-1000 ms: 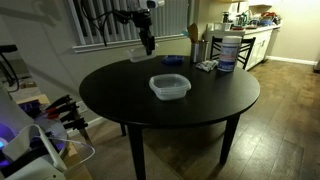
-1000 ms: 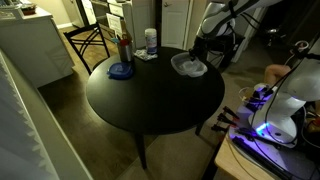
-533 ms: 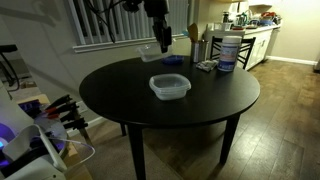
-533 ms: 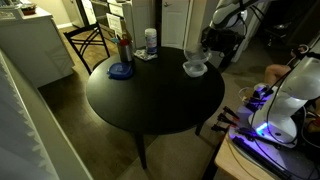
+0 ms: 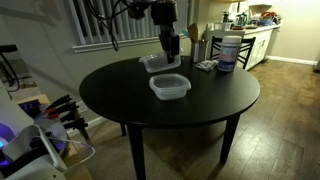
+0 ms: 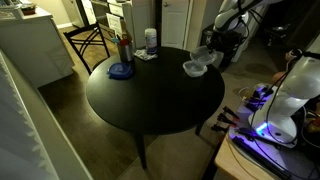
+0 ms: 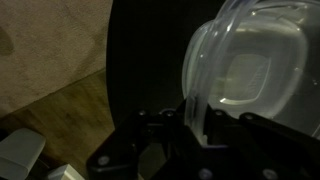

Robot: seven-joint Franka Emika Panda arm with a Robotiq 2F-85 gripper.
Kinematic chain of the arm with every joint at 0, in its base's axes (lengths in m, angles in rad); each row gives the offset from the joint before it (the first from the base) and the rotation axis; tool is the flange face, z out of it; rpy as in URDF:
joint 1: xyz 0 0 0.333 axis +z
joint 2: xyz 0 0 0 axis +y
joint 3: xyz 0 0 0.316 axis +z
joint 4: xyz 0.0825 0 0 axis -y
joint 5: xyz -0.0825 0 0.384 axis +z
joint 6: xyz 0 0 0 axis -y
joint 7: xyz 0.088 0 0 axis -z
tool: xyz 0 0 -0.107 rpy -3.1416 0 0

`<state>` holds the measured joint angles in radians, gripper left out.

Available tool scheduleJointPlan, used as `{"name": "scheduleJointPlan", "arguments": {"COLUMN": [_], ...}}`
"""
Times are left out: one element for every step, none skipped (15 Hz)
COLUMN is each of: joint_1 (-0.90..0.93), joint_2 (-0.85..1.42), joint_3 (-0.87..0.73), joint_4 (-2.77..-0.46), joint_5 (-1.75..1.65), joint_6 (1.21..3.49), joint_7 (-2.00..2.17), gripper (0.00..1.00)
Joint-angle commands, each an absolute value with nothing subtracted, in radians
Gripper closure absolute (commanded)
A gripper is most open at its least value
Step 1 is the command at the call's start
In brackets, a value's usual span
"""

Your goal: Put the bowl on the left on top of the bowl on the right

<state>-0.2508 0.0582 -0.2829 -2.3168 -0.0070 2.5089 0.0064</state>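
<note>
Dim home room, round black table (image 5: 125,98) on wood floor, blinds behind. Gripper (image 5: 170,55) hangs over the far side of the table, jaws clenched on the rim of a clear plastic bowl (image 5: 153,63). That bowl is lifted off the surface, tilted, just behind and above the second clear bowl (image 5: 169,87), which sits alone near the table centre. The two bowls look apart, not yet nested.

Step in hand, as I judge it: carry phase, roughly halfway, pick done, place not done. Next move calls for shifting the held bowl over the resting one, levelling it so the rims line up, lowering until it seats, then letting go. Risk: the tilt could catch a rim and shove the lower bowl.

Wrist view shows what the others do not: fingers (image 7: 190,110) pinching the bowl wall with its translucent inside (image 7: 250,70) facing the camera, the grip on one edge only. The resting bowl is also seen there.

An exterior view shows the table's other clutter: blue lid (image 6: 121,70), white bottle (image 6: 150,41), a cup of utensils, all well apart from the bowls. A big white tub with a blue label (image 5: 228,50) stands at the table edge.
</note>
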Motion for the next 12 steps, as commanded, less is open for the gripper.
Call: {"name": "scheduleJointPlan", "arguments": {"joint_1": [-0.265, -0.265, -0.264, -0.264, -0.263, -0.264, -0.266, -0.268, -0.269, -0.268, -0.271, -0.272], "joint_2": [0.132, 0.149, 0.171, 0.187, 0.207, 0.227, 0.243, 0.259, 0.274, 0.287, 0.301, 0.312], "joint_3": [-0.278, -0.274, -0.268, -0.262, -0.255, -0.245, -0.235, -0.223, -0.215, -0.211, -0.205, -0.203], "joint_4": [-2.257, -2.245, -2.228, -2.215, -2.201, -2.186, -2.174, -2.159, -2.146, -2.135, -2.123, -2.111], "joint_5": [0.001, 0.010, 0.015, 0.019, 0.025, 0.035, 0.043, 0.057, 0.061, 0.063, 0.070, 0.065], "joint_6": [2.505, 2.507, 2.506, 2.503, 2.500, 2.502, 2.505, 2.500, 2.501, 2.502, 2.506, 2.506], "joint_7": [-0.039, -0.050, -0.055, -0.062, -0.070, -0.080, -0.090, -0.105, -0.109, -0.103, -0.106, -0.102], "gripper": [0.98, 0.97, 0.97, 0.97, 0.97, 0.97, 0.98, 0.98, 0.98, 0.68, 0.67, 0.62]}}
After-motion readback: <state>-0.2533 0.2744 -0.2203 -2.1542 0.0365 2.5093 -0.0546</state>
